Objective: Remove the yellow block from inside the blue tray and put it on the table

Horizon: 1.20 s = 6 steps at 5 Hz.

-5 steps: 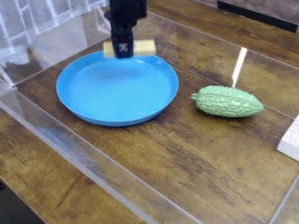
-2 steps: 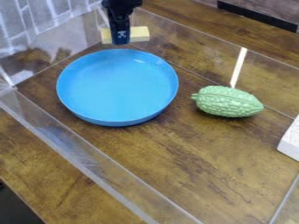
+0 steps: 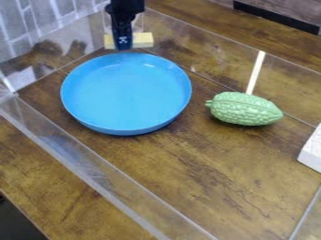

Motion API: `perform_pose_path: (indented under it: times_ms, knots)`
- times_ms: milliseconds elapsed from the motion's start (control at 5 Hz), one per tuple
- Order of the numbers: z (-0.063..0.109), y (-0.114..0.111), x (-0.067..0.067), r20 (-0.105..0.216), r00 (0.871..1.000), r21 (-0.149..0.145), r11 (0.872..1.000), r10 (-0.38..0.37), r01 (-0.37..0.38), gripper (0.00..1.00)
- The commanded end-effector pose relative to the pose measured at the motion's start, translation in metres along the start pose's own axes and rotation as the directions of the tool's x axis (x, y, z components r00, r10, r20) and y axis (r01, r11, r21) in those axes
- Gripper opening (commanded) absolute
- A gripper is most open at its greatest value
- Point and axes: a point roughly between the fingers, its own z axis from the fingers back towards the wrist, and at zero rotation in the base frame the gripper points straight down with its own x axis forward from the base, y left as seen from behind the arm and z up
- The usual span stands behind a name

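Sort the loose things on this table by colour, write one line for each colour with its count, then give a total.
Blue: 1, the blue tray
Yellow: 1, the yellow block, held at the gripper beyond the tray's rim
Green: 1, the bumpy gourd
White: 1, an object cut off at the right edge
Total: 4

A bumpy green gourd (image 3: 245, 109) lies on its side, well apart from the end effector, off to its right and nearer the camera. A thin pale stick (image 3: 256, 70) stands tilted just behind the gourd. A white object (image 3: 311, 148) is cut off at the right edge, farther still from the end effector. Clear plastic walls (image 3: 75, 152) border the scene.
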Motion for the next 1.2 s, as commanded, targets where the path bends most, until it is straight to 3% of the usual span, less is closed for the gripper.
perform_pose_path:
  times_ms: [0, 200, 600, 1000]
  knots:
    - [0.014, 0.018, -0.003, 0.026, 0.999, 0.061, 0.997, -0.038, 0.037, 0.00]
    - [0.007, 0.019, -0.007, 0.030, 0.996, 0.058, 0.995, -0.080, 0.078, 0.00]
    - [0.010, 0.029, -0.031, 0.005, 1.000, 0.060, 0.998, 0.018, -0.018, 0.00]
    - [0.006, 0.049, -0.037, 0.016, 0.996, 0.052, 0.994, -0.092, 0.091, 0.00]
